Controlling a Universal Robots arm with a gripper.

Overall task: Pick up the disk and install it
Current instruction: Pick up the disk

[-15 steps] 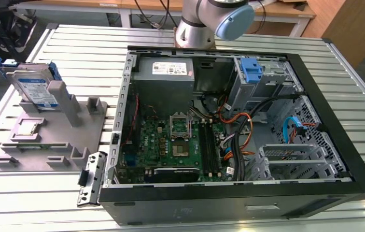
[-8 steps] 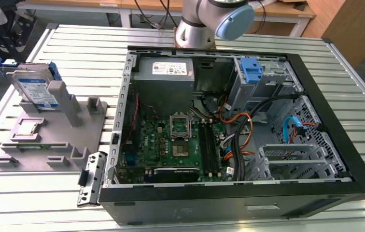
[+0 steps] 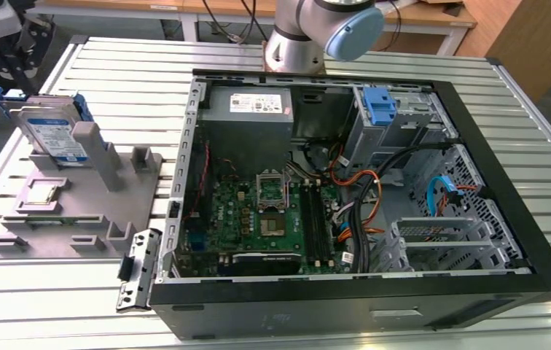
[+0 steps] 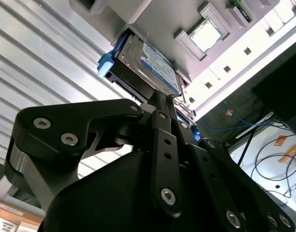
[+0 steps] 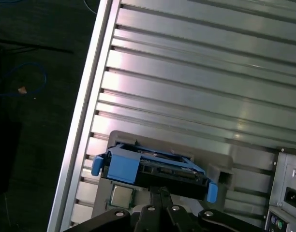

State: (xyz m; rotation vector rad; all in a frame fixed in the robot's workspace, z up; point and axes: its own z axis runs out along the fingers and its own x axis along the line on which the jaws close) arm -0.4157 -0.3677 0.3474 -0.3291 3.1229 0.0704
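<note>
- The fingers (image 4: pixel 162 121) are drawn close together with nothing between them; the gripper (image 4: pixel 160 99) points its tips at the disk (image 4: pixel 148 67), just short of its edge. I cannot tell whether they touch.
- The disk stands on edge in a slot of the grey fixture (image 3: pixel 81 211), blue bracket (image 5: pixel 124 166) toward the gripper. That pose probably leaves its upper edge free for a grasp.
- The fixture sits on the slatted tabletop (image 3: pixel 62 292), near its edge on the exterior view's left.
- The computer case (image 3: pixel 353 306) lies open beside it, mid-tabletop, so its drive bay with a blue latch (image 3: pixel 380 106) looks reachable from above.
- Pick-up is not yet done.
</note>
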